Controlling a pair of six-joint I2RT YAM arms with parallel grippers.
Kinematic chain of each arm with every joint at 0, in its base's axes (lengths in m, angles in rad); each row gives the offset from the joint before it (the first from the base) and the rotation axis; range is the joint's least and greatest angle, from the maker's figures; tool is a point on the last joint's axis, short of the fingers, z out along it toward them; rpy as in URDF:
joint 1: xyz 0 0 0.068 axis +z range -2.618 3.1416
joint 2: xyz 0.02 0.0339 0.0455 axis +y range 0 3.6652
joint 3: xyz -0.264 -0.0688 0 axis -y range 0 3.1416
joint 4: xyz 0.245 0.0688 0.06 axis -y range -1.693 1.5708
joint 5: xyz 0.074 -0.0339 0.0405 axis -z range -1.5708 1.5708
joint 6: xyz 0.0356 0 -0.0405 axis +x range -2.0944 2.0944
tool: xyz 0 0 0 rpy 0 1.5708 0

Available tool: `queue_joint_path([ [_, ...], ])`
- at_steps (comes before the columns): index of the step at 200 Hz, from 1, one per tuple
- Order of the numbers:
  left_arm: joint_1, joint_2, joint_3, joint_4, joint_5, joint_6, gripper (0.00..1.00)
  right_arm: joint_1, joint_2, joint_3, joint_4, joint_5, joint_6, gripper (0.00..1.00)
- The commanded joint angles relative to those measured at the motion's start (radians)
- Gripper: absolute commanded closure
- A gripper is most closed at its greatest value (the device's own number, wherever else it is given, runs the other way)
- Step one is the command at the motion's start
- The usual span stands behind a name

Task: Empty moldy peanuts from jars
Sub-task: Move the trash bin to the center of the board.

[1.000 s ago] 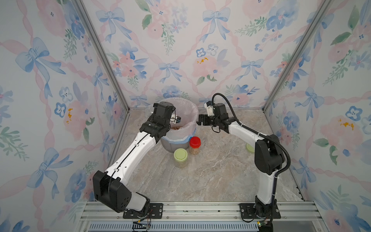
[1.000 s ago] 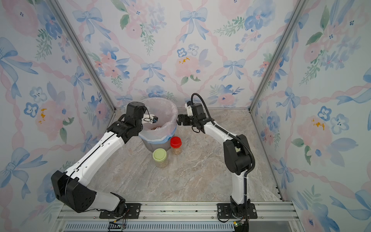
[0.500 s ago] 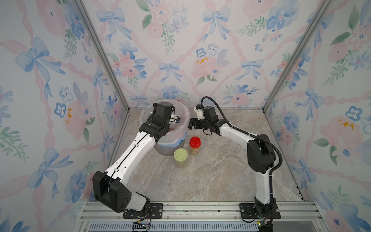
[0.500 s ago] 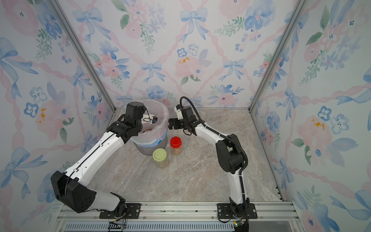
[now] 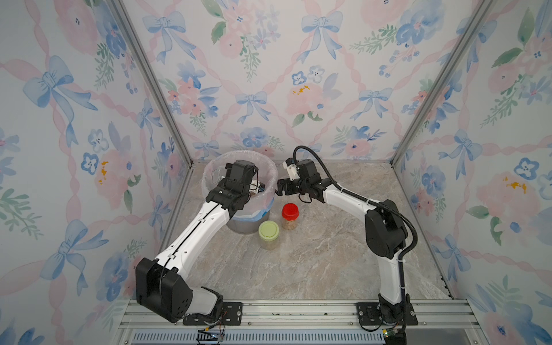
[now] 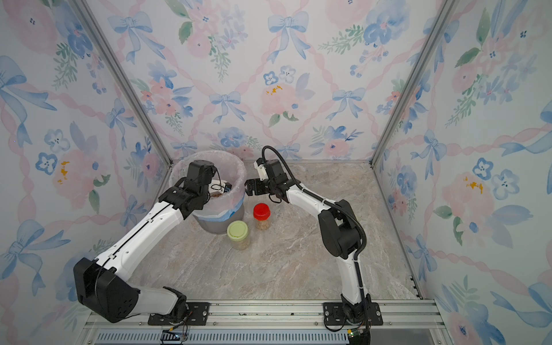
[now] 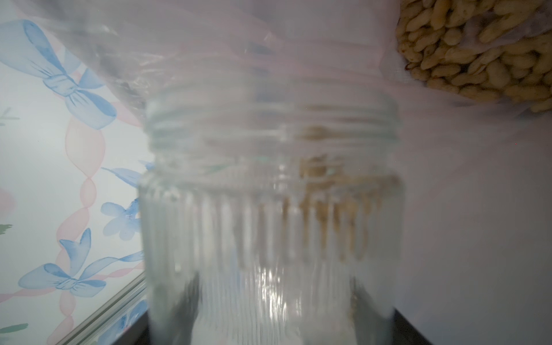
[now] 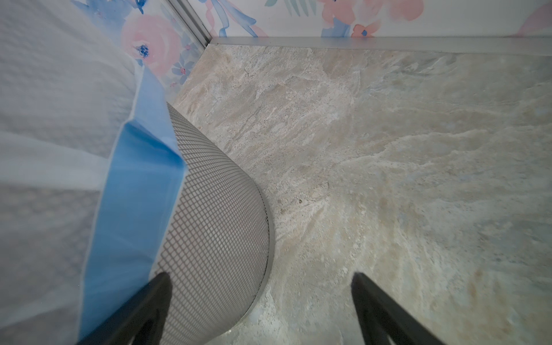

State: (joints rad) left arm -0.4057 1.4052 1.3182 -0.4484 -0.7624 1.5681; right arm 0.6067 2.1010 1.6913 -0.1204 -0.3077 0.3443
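Left gripper (image 7: 268, 316) clamped on lidless jar (image 7: 268, 209) inside bin (image 5: 270, 170); peanuts (image 7: 478, 50) in liner (image 7: 463, 209); right gripper (image 8: 261, 277) spread wide, empty, beside bin.

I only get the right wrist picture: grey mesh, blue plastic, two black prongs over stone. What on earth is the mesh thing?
Observer: A round bin lined with a bag; your prongs are the right gripper, open close beside its rim.
Operator: Anything inside it?
Observer: The left gripper holds a lidless clear jar in there, where peanuts lie heaped.
Operator: Other jars?
Observer: Two, upright in front of the bin: a red-lidded jar and a green-lidded jar, peanuts in both.
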Motion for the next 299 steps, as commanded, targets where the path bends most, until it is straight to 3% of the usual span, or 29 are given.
queue_joint_path([
  [1,-0.002,0.022,0.088,0.014,-0.029,0.035,1.00,-0.014,-0.004,-0.011,-0.002,-0.027,-0.005,0.04],
  [85,0.011,0.017,0.203,0.013,-0.043,0.057,1.00,-0.025,-0.024,-0.023,-0.005,-0.015,-0.002,0.04],
  [103,0.003,-0.003,0.126,0.011,-0.012,0.048,1.00,-0.027,-0.027,-0.024,0.003,-0.010,0.001,0.04],
  [115,0.012,-0.009,0.085,0.006,-0.059,0.019,1.00,-0.027,-0.027,-0.022,-0.001,-0.011,0.002,0.04],
  [162,0.060,-0.060,0.163,0.004,-0.100,-0.016,1.00,-0.028,-0.038,-0.021,-0.012,-0.017,0.007,0.04],
  [175,0.025,-0.070,0.205,0.006,-0.083,-0.031,1.00,-0.024,-0.041,-0.019,-0.015,-0.011,0.003,0.04],
  [186,-0.011,-0.079,0.143,0.003,-0.081,-0.035,1.00,-0.021,-0.040,-0.017,-0.004,-0.014,0.010,0.04],
  [197,0.009,-0.097,0.086,0.002,-0.069,-0.042,1.00,-0.018,-0.033,0.000,-0.015,-0.019,0.010,0.04],
  [243,0.011,-0.159,0.063,0.003,-0.070,-0.075,1.00,-0.010,-0.068,-0.031,-0.026,0.006,-0.003,0.04],
  [256,0.047,-0.178,0.032,0.000,0.034,-0.097,0.99,-0.006,-0.076,-0.030,-0.031,0.008,-0.005,0.04],
  [271,0.041,-0.181,-0.043,-0.009,-0.053,-0.060,1.00,-0.002,-0.085,-0.033,-0.035,0.012,-0.011,0.04],
  [284,0.093,-0.194,0.011,-0.010,0.060,-0.138,1.00,0.002,-0.096,-0.035,-0.047,0.028,-0.019,0.04],
  [299,0.048,-0.190,-0.043,-0.009,-0.016,-0.078,1.00,0.002,-0.107,-0.050,-0.035,0.032,-0.017,0.04],
])
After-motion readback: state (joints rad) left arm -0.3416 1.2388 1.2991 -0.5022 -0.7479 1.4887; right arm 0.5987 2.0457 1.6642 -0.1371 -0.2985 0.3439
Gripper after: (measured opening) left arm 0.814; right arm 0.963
